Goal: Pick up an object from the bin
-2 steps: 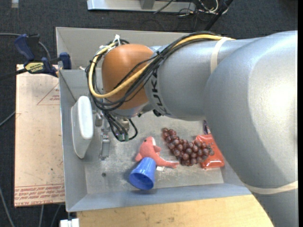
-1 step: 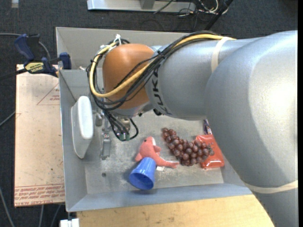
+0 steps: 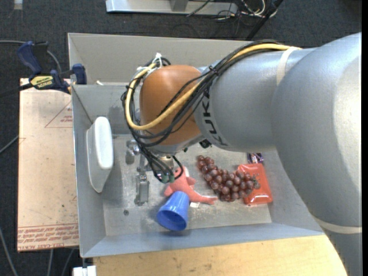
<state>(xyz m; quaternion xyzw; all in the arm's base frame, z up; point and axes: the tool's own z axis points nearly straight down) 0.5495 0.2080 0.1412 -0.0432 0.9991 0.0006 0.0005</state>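
My gripper (image 3: 153, 188) hangs below the orange wrist cover, low over the bin floor left of centre. Its fingers stand open, one fingertip (image 3: 140, 198) close to the floor, and nothing shows between them. A pink toy figure (image 3: 188, 190) lies just right of the gripper, close to the right finger. A blue cone-shaped cup (image 3: 173, 212) lies on its side in front of the gripper, against the pink toy. A long white oblong thing (image 3: 100, 152) leans on the bin's left wall, a short way left of the gripper.
A bunch of dark red toy grapes (image 3: 224, 180) lies right of the pink toy. An orange-red packet (image 3: 256, 184) sits beside the grapes. The big grey arm covers the bin's right and back parts.
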